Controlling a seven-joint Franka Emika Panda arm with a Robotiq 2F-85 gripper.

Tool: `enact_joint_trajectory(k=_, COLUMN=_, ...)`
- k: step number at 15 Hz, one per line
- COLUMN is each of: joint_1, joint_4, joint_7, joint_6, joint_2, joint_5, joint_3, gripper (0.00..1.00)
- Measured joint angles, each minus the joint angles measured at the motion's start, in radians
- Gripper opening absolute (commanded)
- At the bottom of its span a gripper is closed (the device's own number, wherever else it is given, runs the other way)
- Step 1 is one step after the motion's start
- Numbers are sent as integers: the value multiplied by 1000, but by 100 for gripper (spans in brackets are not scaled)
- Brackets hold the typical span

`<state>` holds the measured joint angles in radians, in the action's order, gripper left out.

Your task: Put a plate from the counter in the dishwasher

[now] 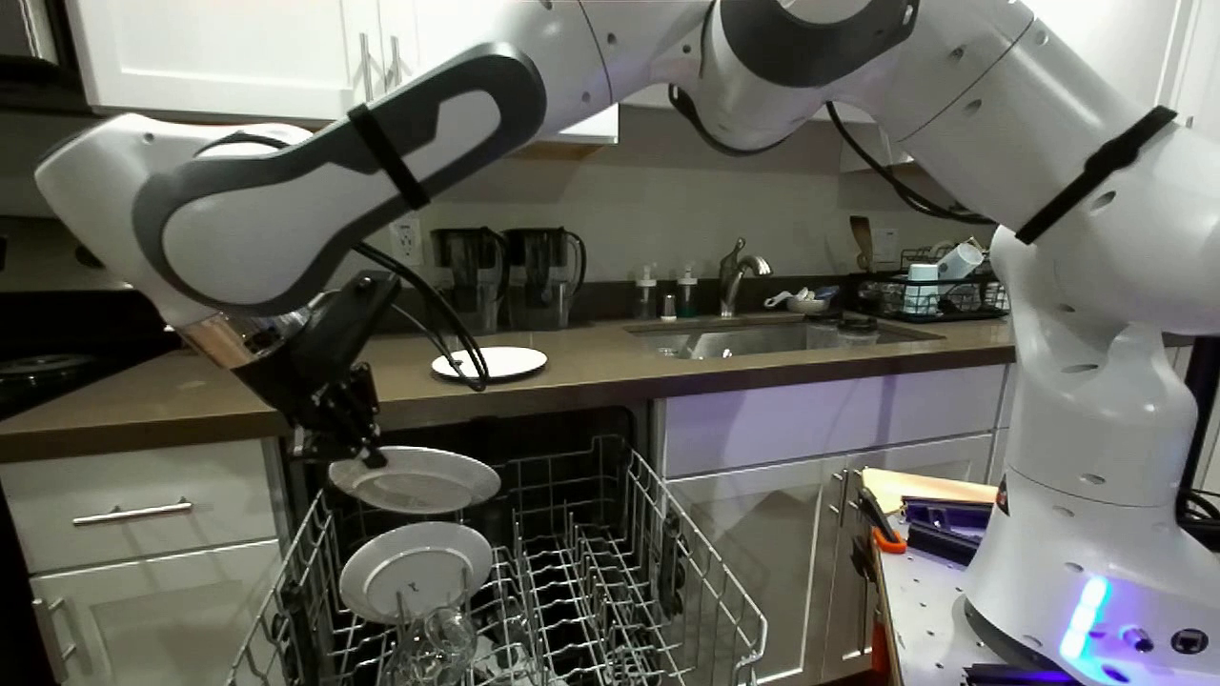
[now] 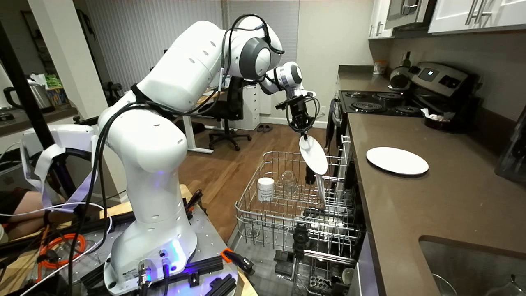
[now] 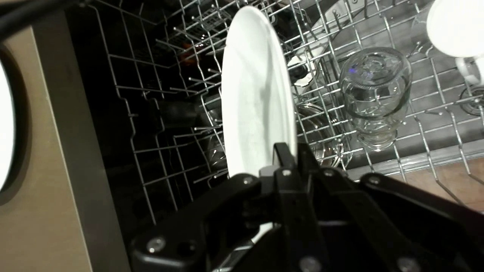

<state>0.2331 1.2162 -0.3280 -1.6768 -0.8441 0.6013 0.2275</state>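
My gripper (image 3: 294, 156) is shut on the rim of a white plate (image 3: 245, 113). In both exterior views the gripper (image 1: 370, 457) (image 2: 304, 135) holds this plate (image 1: 419, 481) (image 2: 313, 154) tilted above the dishwasher rack (image 1: 701, 546) (image 2: 249, 181). The rack is pulled out. Another white plate (image 1: 410, 576) stands in the rack below the held one and shows edge-on in an exterior view (image 2: 320, 189). A flat white plate (image 1: 510, 361) (image 2: 396, 160) lies on the brown counter (image 1: 596, 362) (image 2: 448, 201); part of it shows in the wrist view (image 3: 4, 124). Whether the held plate touches the rack is unclear.
An upside-down glass (image 3: 374, 94) and a white mug (image 3: 459, 26) (image 2: 265, 189) stand in the rack. The counter's front edge (image 3: 72, 151) runs beside the rack. The sink (image 1: 743, 340), pitchers (image 1: 543, 276) and stove (image 2: 378, 98) are along the counter.
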Motion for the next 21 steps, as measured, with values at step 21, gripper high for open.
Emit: enact_joint_trajectory(k=21, joint_1=125, joint_4=51, joint_7=90, joint_6=71, joint_2=77, joint_5=-160, joint_3=-162, gripper=7)
